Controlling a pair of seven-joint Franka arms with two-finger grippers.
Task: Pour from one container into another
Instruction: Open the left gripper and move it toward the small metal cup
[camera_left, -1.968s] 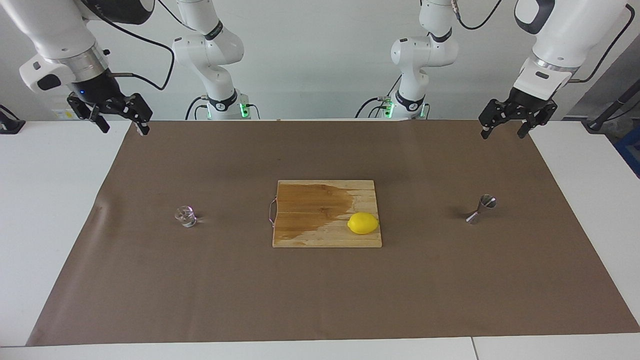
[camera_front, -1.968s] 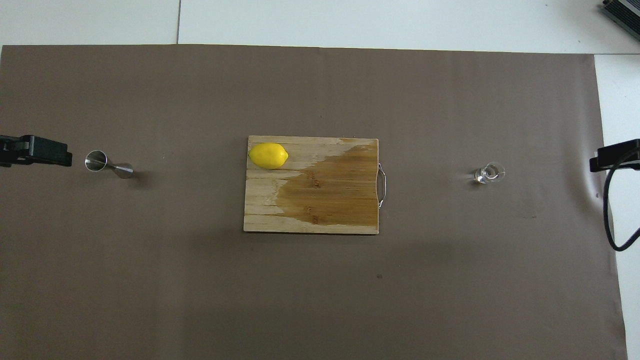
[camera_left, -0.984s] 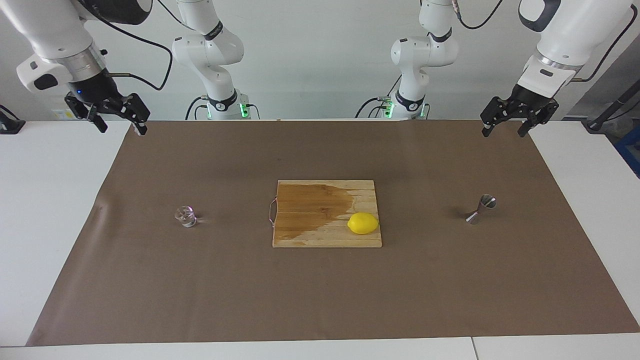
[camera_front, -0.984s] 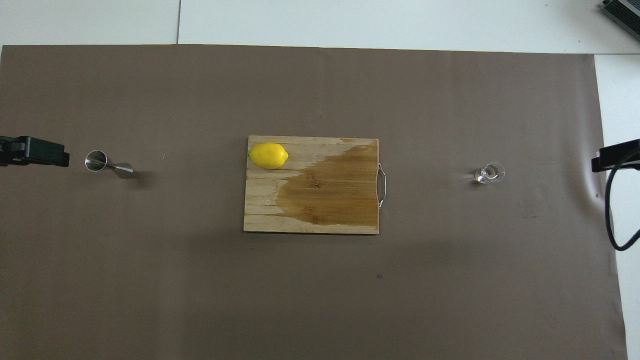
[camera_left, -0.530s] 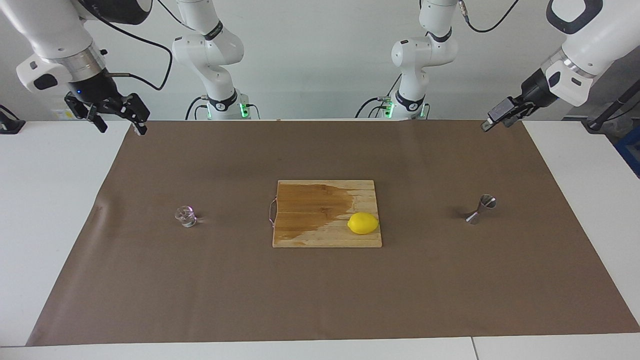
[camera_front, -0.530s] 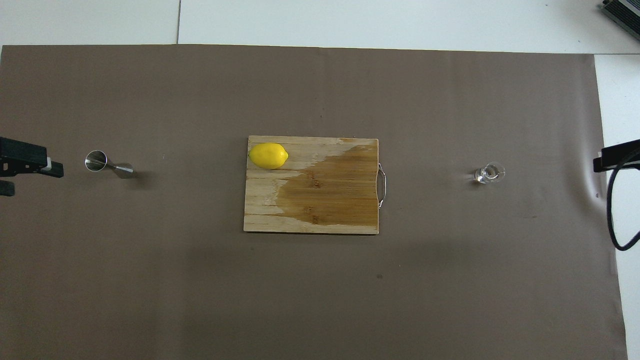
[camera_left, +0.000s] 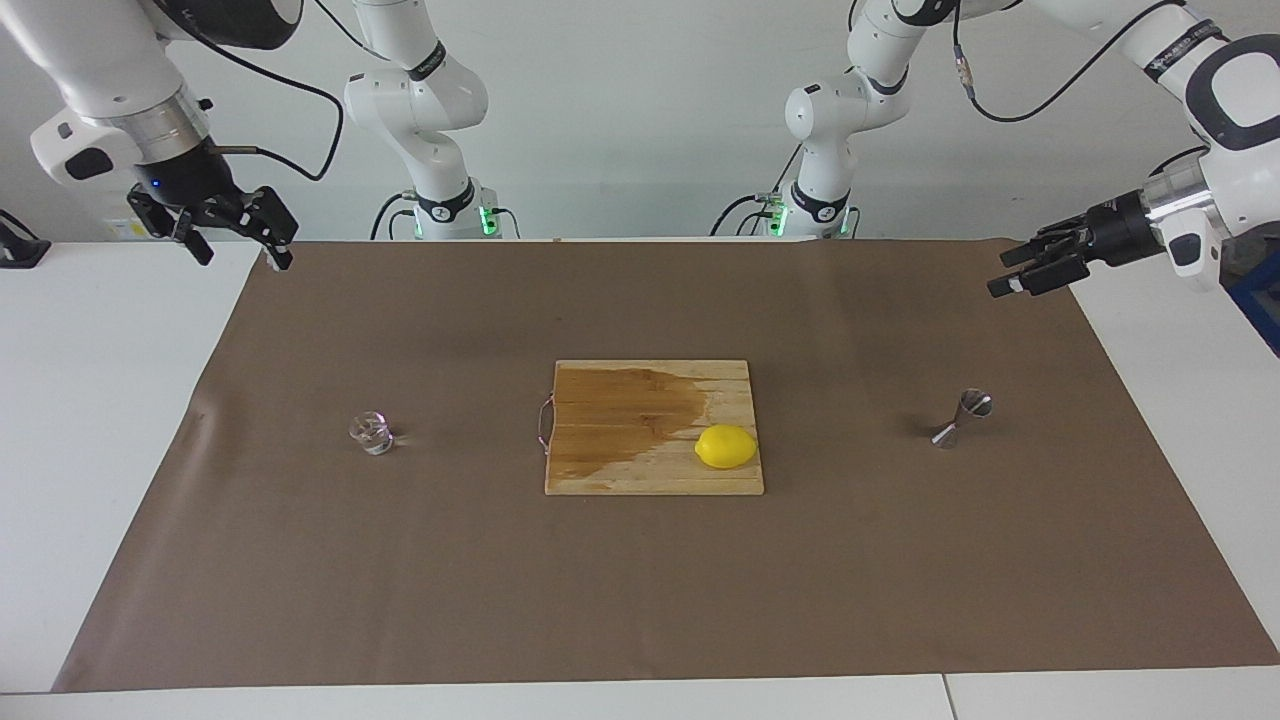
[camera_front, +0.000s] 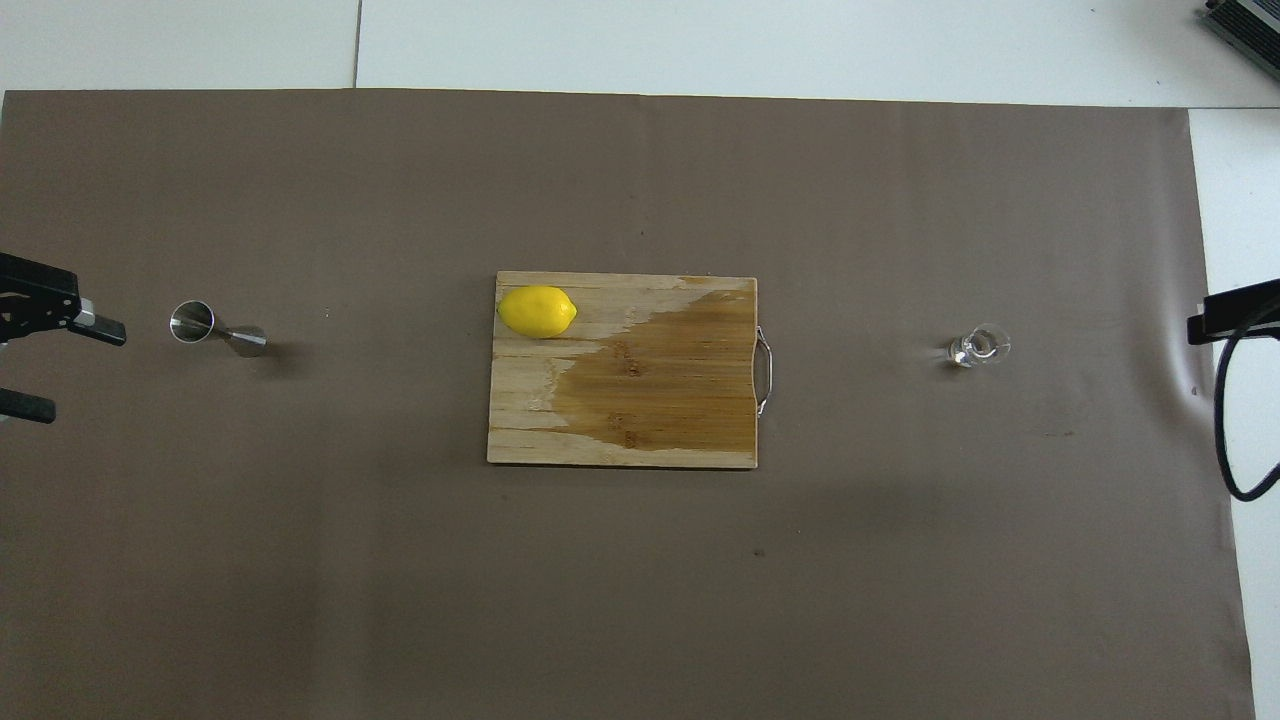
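Steel jigger (camera_left: 962, 418) and glass cup (camera_left: 371, 432) stand upright, I see.
Both claws released, empty: left claw (camera_left: 1012, 270) hangs tilted above the desk's brown sheet, right claw (camera_left: 238, 243) hovers.

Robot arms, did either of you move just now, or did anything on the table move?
The left gripper turned from pointing down to pointing down at a slant, open, over the table's edge near the jigger. It grabbed nothing. The right gripper barely moved and waits, open. The glass cup, lemon and cutting board stayed put.
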